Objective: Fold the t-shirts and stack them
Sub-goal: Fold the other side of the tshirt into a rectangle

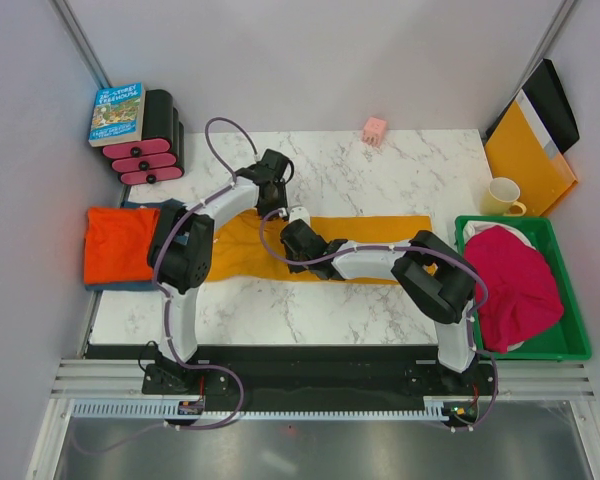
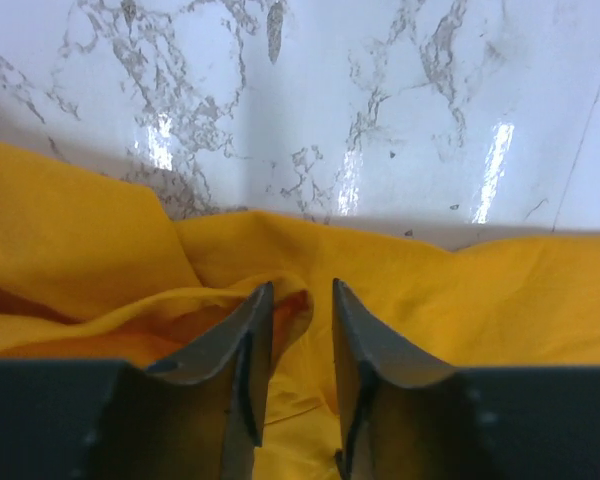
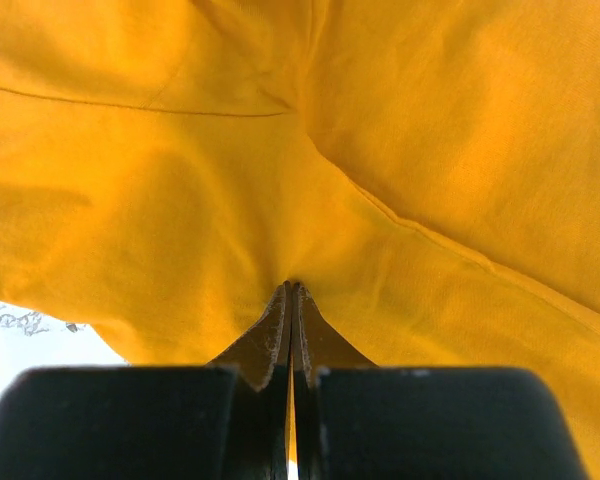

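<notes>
The mustard-yellow t-shirt (image 1: 380,240) lies stretched across the middle of the marble table (image 1: 280,310). My left gripper (image 1: 273,205) is at its far edge, its jaws a little apart over a raised fold of yellow cloth (image 2: 100,250); in the left wrist view the gripper (image 2: 300,285) holds nothing. My right gripper (image 1: 292,232) is shut on the yellow shirt (image 3: 430,150), and the cloth puckers at the tips of that gripper (image 3: 292,285). The red-orange t-shirt (image 1: 118,243) lies folded at the left on the dusty blue one (image 1: 130,285). The magenta-pink t-shirt (image 1: 520,280) lies bunched in the green bin (image 1: 570,345).
A book (image 1: 117,112) leans on a black and pink stack (image 1: 152,150) at the back left. A small pink block (image 1: 374,130) sits at the back edge. A yellow mug (image 1: 502,196) and an orange envelope folder (image 1: 525,160) stand at the back right.
</notes>
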Robot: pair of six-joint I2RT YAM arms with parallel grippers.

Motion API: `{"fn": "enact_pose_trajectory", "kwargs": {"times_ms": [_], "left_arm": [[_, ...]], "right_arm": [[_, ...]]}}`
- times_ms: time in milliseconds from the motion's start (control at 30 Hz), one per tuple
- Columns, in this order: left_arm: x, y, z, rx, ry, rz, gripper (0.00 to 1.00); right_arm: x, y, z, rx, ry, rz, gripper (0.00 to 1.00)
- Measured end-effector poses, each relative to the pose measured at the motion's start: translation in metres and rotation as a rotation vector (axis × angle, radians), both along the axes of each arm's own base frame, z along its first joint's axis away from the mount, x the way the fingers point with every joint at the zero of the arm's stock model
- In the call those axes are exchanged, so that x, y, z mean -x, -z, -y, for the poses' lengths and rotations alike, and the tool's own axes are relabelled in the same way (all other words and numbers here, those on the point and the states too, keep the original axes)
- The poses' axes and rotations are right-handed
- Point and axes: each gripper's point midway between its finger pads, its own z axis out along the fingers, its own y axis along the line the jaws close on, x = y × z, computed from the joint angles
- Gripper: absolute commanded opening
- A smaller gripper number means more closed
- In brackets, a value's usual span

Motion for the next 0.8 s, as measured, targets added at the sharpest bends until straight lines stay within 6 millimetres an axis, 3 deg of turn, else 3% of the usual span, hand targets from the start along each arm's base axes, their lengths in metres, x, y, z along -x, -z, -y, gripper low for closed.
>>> {"fn": "enact_pose_trajectory", "kwargs": {"times_ms": [167,300,500,533,600,633,700,733,767,800], "left_arm": [[0.001,-0.001,-0.004,-0.028,-0.001,0.012,0.99],[0.003,-0.025,-0.013,-0.044,-0.026,0.073,1.00],[0.002,-0.102,-0.024,-0.002,-0.072,0.259,0.99],[0.003,-0.110,-0.026,0.006,-0.080,0.282,0.97],[0.008,-0.124,-0.030,0.022,-0.099,0.318,0.76],[0.012,-0.124,-0.032,0.030,-0.108,0.324,0.61],[0.023,-0.115,-0.037,0.031,-0.124,0.308,0.34],[0.027,-0.106,-0.039,0.024,-0.131,0.288,0.13],[0.032,-0.095,-0.042,0.014,-0.135,0.266,0.02],[0.038,-0.083,-0.044,0.002,-0.138,0.239,0.02]], "right_arm": [[0.000,0.000,0.000,0.000,0.000,0.000,0.00],[0.000,0.000,0.000,0.000,0.001,0.000,0.00],[-0.001,-0.001,0.001,0.001,0.006,0.003,0.00],[-0.001,-0.001,0.001,0.002,0.007,0.002,0.00],[0.000,-0.001,0.002,0.004,0.008,0.001,0.00],[0.001,-0.001,0.003,0.008,0.009,-0.002,0.00],[0.003,-0.003,0.007,0.020,0.014,-0.007,0.00],[0.004,-0.003,0.010,0.030,0.018,-0.012,0.07],[0.006,-0.005,0.014,0.042,0.023,-0.015,0.10],[0.006,-0.007,0.016,0.046,0.028,-0.017,0.14]]}}
